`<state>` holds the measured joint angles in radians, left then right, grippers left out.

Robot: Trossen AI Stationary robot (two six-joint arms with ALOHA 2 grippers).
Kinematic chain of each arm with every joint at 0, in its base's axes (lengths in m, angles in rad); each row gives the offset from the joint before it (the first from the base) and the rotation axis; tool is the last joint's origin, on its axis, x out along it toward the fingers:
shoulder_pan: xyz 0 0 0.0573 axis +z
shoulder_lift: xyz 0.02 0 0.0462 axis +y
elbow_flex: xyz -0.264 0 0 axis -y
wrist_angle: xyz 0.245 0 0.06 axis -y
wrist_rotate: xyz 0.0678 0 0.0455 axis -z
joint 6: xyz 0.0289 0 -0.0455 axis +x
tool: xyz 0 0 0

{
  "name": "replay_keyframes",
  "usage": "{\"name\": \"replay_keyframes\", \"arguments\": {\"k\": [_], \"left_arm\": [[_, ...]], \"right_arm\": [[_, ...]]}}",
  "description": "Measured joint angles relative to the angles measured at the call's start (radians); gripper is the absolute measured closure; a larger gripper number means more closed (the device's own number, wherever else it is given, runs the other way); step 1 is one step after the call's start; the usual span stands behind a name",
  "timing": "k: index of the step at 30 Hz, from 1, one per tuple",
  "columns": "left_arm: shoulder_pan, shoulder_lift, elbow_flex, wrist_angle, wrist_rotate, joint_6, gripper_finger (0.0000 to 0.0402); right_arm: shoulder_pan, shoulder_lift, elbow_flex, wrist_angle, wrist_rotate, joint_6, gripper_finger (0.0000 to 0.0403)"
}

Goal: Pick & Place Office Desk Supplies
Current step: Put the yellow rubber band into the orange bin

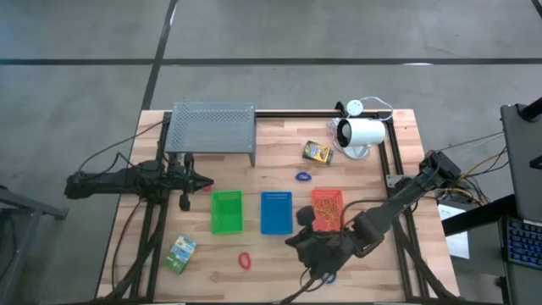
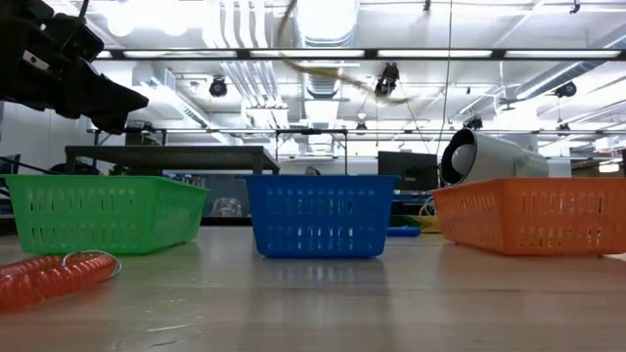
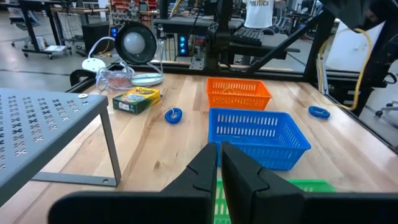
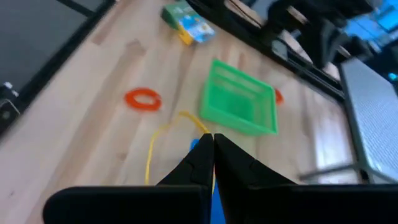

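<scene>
Right hand [image 4: 213,144] pinches a yellow band [image 4: 163,140], its far end hidden.

green basket [image 1: 226,211], blue basket [image 1: 276,212], orange basket [image 1: 327,204]

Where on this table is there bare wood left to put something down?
Bare wood lies between the rack and the crayon box, and along the front edge between the red loop and the other box. The three baskets crowd the middle.

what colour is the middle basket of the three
Blue. The middle basket shows best in the low view, standing between a green basket and an orange basket.
</scene>
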<state>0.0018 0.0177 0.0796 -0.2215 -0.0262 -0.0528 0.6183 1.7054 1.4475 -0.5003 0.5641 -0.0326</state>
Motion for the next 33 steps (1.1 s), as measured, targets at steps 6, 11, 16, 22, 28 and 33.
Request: {"name": "replay_keyframes", "arguments": {"k": [6, 11, 16, 22, 28, 33], "left_arm": [[0.0, -0.001, 0.0, 0.0, 0.0, 0.0, 0.0374], [0.0, 0.0, 0.0, 0.0, 0.0, 0.0, 0.0374], [0.0, 0.0, 0.0, 0.0, 0.0, 0.0, 0.0374], [0.0, 0.0, 0.0, 0.0, 0.0, 0.0, 0.0374], [0.0, -0.001, 0.0, 0.0, 0.0, 0.0, 0.0374], [0.0, -0.001, 0.0, 0.0, 0.0, 0.0, 0.0374]], "right_arm": [[0.021, -0.035, 0.0, -0.076, 0.119, 0.109, 0.0395], [0.033, -0.059, 0.0, -0.159, 0.196, 0.252, 0.0395], [0.037, -0.083, 0.0, -0.273, 0.253, 0.433, 0.0395], [0.036, -0.114, 0.0, -0.5, 0.278, 0.758, 0.0395], [0.037, -0.127, 0.0, -0.725, 0.265, 1.046, 0.0395], [0.036, -0.128, 0.0, -0.828, 0.21, 1.189, 0.0395]]}}
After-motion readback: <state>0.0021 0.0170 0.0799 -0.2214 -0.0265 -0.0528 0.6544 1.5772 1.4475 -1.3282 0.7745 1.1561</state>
